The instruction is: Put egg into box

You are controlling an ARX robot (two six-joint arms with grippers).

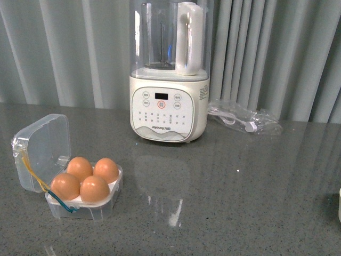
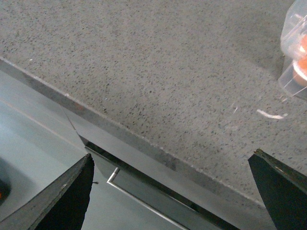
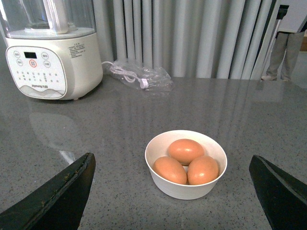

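Observation:
The clear plastic box (image 1: 101, 208) sits at the front left of the grey counter, its hinged lid (image 1: 42, 149) standing open. All its slots hold brown eggs (image 1: 88, 178). A corner of the box shows in the left wrist view (image 2: 295, 57). A white bowl (image 3: 184, 187) holds three more brown eggs (image 3: 184, 149) in the right wrist view. My right gripper (image 3: 171, 184) is open and empty, with the bowl between its black fingers (image 3: 57, 199). My left gripper (image 2: 175, 191) is open and empty over the counter's front edge. Neither gripper shows in the front view.
A tall cream blender (image 1: 169, 101) stands at the back middle, also in the right wrist view (image 3: 48, 62). A bagged white cable (image 1: 245, 120) lies right of it. The counter's front edge (image 2: 144, 143) and a drawer handle (image 2: 115, 177) show below the left gripper.

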